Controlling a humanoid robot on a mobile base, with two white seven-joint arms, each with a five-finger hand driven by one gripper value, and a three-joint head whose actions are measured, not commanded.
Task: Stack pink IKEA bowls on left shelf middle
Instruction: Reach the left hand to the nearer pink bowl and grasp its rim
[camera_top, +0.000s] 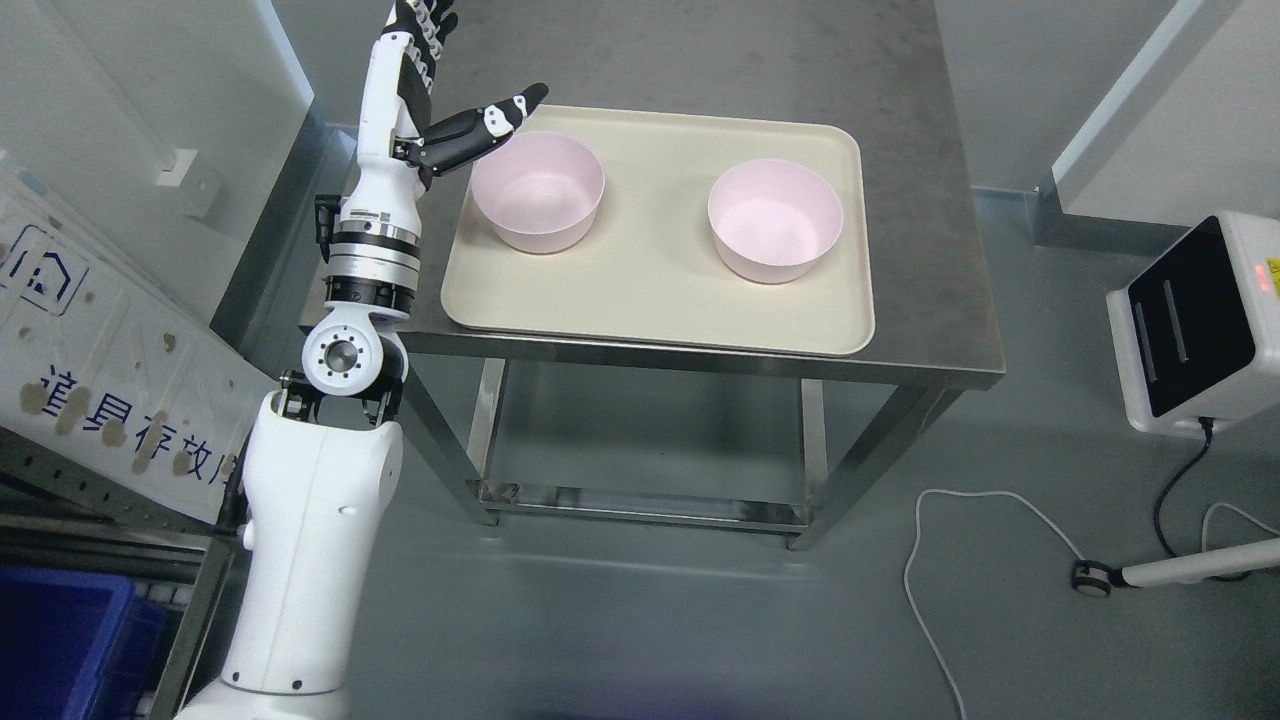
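Two pink bowls stand upright and apart on a cream tray on a steel table. One pink bowl is at the tray's left, the other pink bowl at its right. My left hand reaches up along the table's left side, just left of the left bowl. Its fingers are spread, the thumb pointing over that bowl's rim, holding nothing. Nothing of my right arm shows.
A shelf frame with a labelled white panel and a blue bin stands at the lower left. A white device with cables on the floor sits at the right. Grey walls close in at both upper corners.
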